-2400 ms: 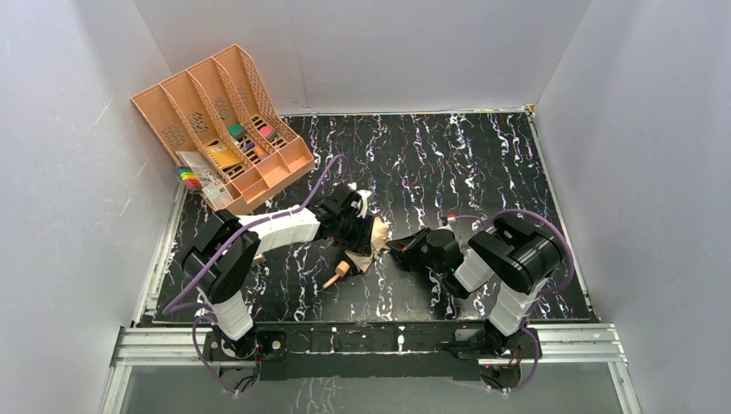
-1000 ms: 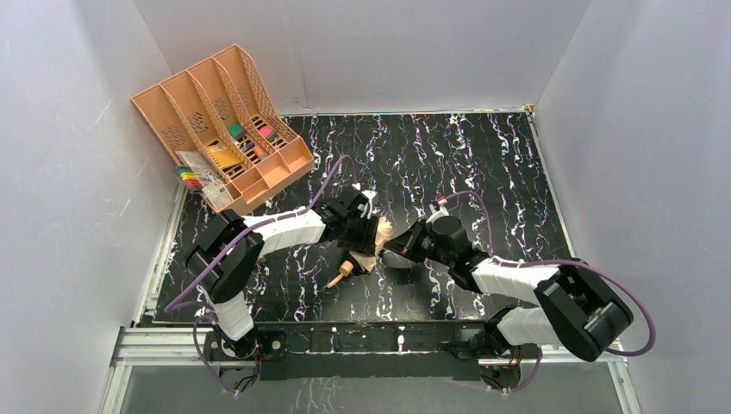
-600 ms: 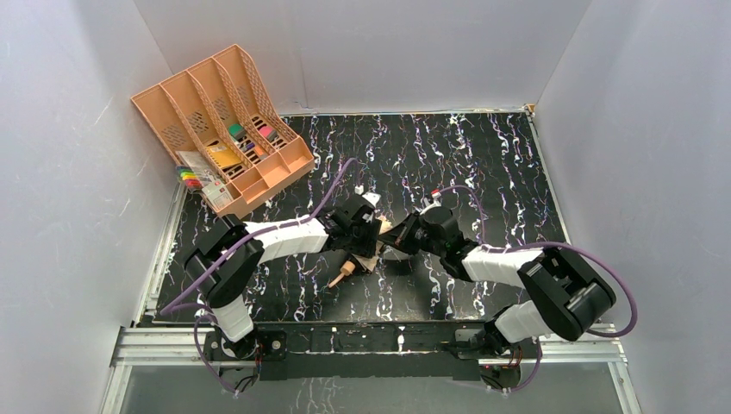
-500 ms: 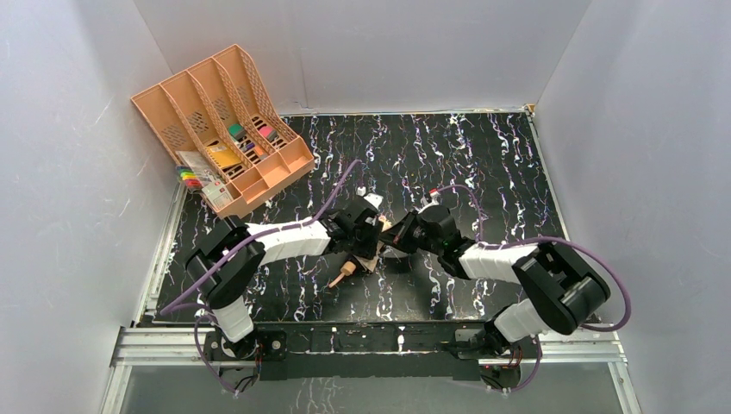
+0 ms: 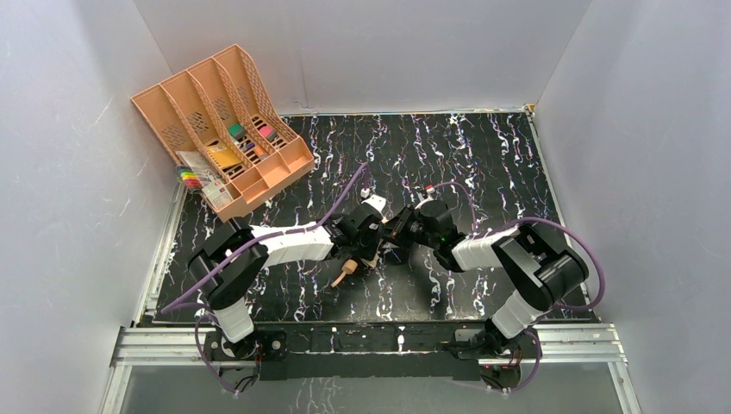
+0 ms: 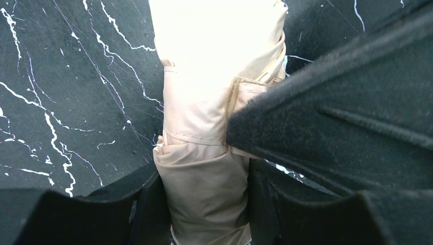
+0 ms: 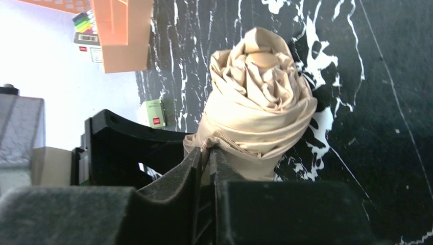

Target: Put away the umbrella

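The umbrella [image 5: 373, 248] is a rolled pale tan bundle lying on the black marbled mat, its tan handle [image 5: 343, 273] pointing toward the near edge. My left gripper [image 5: 365, 238] is shut across the umbrella's body; in the left wrist view the fabric [image 6: 214, 102] fills the space between both fingers [image 6: 148, 204]. My right gripper [image 5: 394, 236] meets it from the right. In the right wrist view its jaws [image 7: 207, 158] are nearly closed, pinching a fold or strap flap of the umbrella [image 7: 258, 97]. The umbrella's rolled end faces that camera.
The peach-orange divided file tray [image 5: 220, 121] stands at the back left, holding small coloured items, with a marker pack [image 5: 191, 177] at its front corner. Its corner shows in the right wrist view [image 7: 122, 30]. White walls enclose the mat on three sides.
My right arm has lifted its gripper a little at the umbrella's right side and opened its jaws a crack. My left gripper kept its hold and shifted slightly right.
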